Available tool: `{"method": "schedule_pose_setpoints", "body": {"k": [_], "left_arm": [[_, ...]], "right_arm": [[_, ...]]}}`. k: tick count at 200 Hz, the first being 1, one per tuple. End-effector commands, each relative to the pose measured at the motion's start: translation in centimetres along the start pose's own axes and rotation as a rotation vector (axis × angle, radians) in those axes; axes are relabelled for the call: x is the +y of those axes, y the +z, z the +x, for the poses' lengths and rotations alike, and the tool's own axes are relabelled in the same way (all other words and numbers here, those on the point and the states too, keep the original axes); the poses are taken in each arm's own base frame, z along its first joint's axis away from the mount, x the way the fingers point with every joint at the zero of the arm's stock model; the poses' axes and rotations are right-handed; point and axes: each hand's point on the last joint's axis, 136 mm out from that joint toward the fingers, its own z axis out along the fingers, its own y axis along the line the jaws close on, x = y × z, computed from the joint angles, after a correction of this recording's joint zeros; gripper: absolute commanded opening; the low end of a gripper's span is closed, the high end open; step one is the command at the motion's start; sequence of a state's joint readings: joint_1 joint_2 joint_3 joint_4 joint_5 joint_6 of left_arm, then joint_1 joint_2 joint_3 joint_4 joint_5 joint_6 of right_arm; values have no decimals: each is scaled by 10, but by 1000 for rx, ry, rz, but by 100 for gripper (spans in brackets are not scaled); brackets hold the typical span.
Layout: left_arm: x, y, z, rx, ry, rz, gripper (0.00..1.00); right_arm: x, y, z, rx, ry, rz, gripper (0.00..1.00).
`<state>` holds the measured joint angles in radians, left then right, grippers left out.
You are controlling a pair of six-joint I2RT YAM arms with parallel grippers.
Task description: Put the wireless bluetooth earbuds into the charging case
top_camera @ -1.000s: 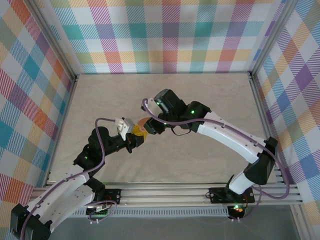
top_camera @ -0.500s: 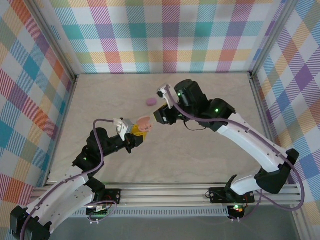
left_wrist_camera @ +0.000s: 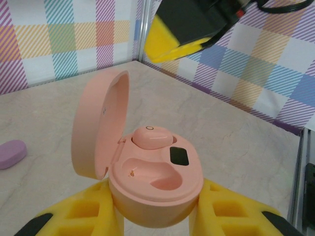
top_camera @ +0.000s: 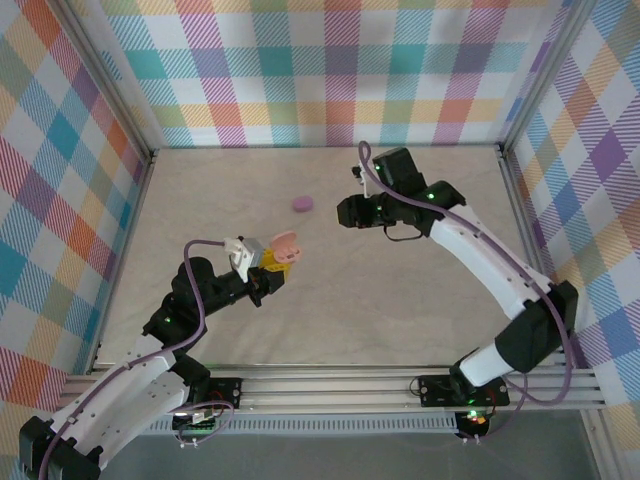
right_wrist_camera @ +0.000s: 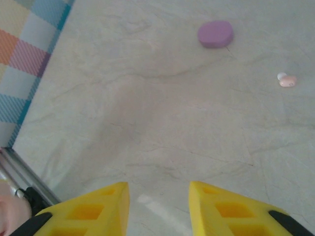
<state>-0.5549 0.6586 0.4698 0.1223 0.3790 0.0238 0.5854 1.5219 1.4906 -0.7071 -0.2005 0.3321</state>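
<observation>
Marble tabletop (right_wrist_camera: 147,123), earbud (right_wrist_camera: 287,80) beyond right gripper (right_wrist_camera: 158,206).

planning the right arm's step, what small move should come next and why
Probably shift the open, empty right gripper toward the loose pink earbud on the table and lower over it: the pink case, held open in the left gripper, has one seated earbud and one empty socket.

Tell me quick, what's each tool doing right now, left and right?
Left tool: closed on the open pink charging case.
Right tool: open, holding nothing.
</observation>
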Motion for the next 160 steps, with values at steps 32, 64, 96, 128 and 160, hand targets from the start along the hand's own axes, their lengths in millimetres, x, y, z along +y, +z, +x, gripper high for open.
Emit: {"method": "schedule_pose_setpoints", "body": {"k": [32, 64, 96, 128, 160], "left_arm": [[3, -2, -2, -8, 3, -20, 17], [5, 2, 4, 8, -9, -24, 17], [7, 10, 6, 9, -21, -13, 17], [8, 21, 10, 17, -31, 4, 17], [11, 33, 11, 30, -31, 20, 17]], "right_arm": [[-42, 59, 0, 88, 68, 58, 38], [-68, 92, -3, 140, 62, 129, 38], [-90, 119, -11, 175, 67, 169, 38], [-107, 146, -12, 246, 26, 211, 37], [-135, 162, -10, 309, 87, 285, 37]]}}
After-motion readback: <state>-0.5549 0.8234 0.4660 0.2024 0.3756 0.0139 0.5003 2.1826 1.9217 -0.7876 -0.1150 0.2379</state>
